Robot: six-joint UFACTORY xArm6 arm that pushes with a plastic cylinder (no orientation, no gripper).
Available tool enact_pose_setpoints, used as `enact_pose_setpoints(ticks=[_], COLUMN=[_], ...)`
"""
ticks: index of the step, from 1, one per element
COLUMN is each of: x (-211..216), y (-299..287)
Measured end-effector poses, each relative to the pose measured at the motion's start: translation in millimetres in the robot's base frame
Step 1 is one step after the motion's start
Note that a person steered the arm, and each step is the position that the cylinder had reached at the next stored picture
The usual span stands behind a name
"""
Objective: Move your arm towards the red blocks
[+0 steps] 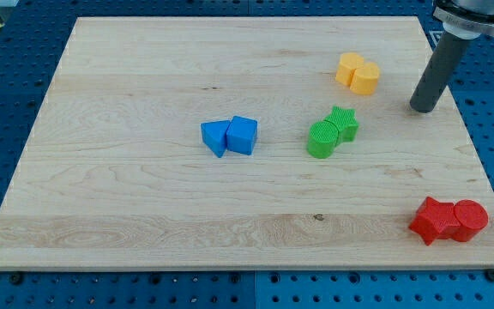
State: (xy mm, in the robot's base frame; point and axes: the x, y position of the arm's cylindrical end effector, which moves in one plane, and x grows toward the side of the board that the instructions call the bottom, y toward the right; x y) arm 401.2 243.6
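Though far from reds [449,220], my tip [421,109]

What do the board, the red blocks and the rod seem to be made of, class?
The board looks like pale unvarnished wood: grain lines and small knots show. The red blocks look like matte plastic, perhaps printed; the colour is uniform. The rod ending in my tip, above them, looks like dark matte metal or plastic.

The board [144,103] is pale wood with fine grain lines. On it sit two red blocks [449,220], two green blocks [332,131], two blue blocks [230,136] and two yellow-orange blocks [358,73]. The rod [436,73] is dark grey. The surrounding table [7,77] is blue, dotted with holes.
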Motion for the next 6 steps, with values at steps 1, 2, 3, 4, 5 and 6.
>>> enact_pose_setpoints(ticks=[1,2,3,4,5,6], x=[1,13,19,54,69,87], y=[4,10,15,28,30,35])
